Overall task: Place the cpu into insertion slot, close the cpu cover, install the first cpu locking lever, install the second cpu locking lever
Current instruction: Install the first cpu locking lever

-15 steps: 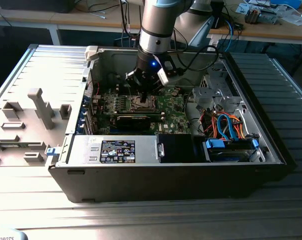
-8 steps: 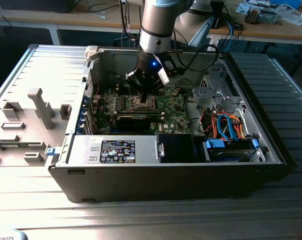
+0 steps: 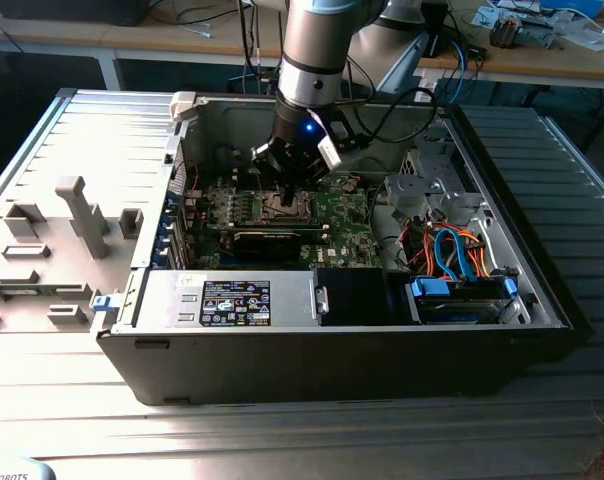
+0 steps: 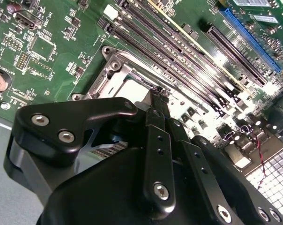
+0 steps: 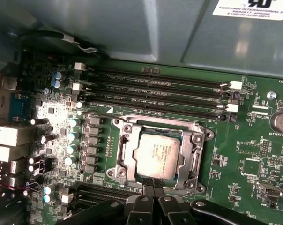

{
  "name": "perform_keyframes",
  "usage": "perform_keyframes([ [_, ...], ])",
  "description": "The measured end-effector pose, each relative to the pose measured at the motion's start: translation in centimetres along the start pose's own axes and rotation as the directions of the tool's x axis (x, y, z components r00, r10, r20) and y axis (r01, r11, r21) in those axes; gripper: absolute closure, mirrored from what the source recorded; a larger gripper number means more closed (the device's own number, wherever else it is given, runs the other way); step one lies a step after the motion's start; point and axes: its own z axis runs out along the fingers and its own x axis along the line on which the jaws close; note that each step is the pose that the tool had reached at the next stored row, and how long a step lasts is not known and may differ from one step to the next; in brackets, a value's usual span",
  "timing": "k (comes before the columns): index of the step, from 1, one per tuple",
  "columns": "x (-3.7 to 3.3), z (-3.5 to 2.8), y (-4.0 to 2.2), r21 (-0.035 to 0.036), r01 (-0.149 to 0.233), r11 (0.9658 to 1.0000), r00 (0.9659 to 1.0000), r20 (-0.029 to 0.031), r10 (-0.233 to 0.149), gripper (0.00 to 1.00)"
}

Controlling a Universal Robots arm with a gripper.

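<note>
In the first wrist view the cpu [image 5: 158, 156] lies flat in the insertion slot [image 5: 198, 139], silver face up. The cpu cover [image 5: 126, 157] lies down around it, and the chip shows through its cut-out centre. My gripper [image 5: 153, 182] is shut, its two black fingers pressed together, with the tips at the cover's edge. In the second wrist view the gripper [image 4: 155, 93] tapers onto the socket's metal frame [image 4: 101, 84] beside the pale chip face [image 4: 132, 89]. I cannot tell how the locking levers stand. In the exterior view the gripper [image 3: 287, 190] hangs low over the socket [image 3: 282, 208].
Long black memory slots [image 5: 155, 91] run beside the socket, next to the grey case wall. Capacitors [image 5: 73, 136] stand on the other side. A dark expansion card [image 3: 267, 240], coloured cables [image 3: 447, 250] and the case walls hem in the board. Grey fixture blocks [image 3: 82, 215] stand outside the case.
</note>
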Motion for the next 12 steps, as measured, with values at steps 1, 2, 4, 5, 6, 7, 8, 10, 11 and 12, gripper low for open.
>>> perform_keyframes([
  [1,0.00,0.00,0.00,0.0004,0.004,1.0000,1.0000,0.0002,-0.004,0.89],
  [2,0.00,0.00,0.00,0.0007,0.007,1.0000,1.0000,0.0003,-0.007,0.89],
  [4,0.00,0.00,0.00,0.0017,0.015,0.9999,0.9999,0.0006,-0.015,0.89],
  [5,0.00,0.00,0.00,0.0021,0.020,0.9998,0.9998,0.0008,-0.020,0.89],
  [6,0.00,0.00,0.00,0.0025,0.023,0.9997,0.9997,0.0009,-0.023,0.89],
  [7,0.00,0.00,0.00,0.0032,0.028,0.9996,0.9996,0.0011,-0.028,0.89],
  [8,0.00,0.00,0.00,0.0034,0.031,0.9995,0.9995,0.0012,-0.031,0.89],
  [10,0.00,0.00,0.00,0.0044,0.039,0.9992,0.9992,0.0016,-0.039,0.89],
  [11,0.00,0.00,0.00,0.0047,0.042,0.9991,0.9991,0.0016,-0.042,0.89],
  [12,0.00,0.00,0.00,0.0051,0.046,0.9989,0.9990,0.0017,-0.046,0.89],
])
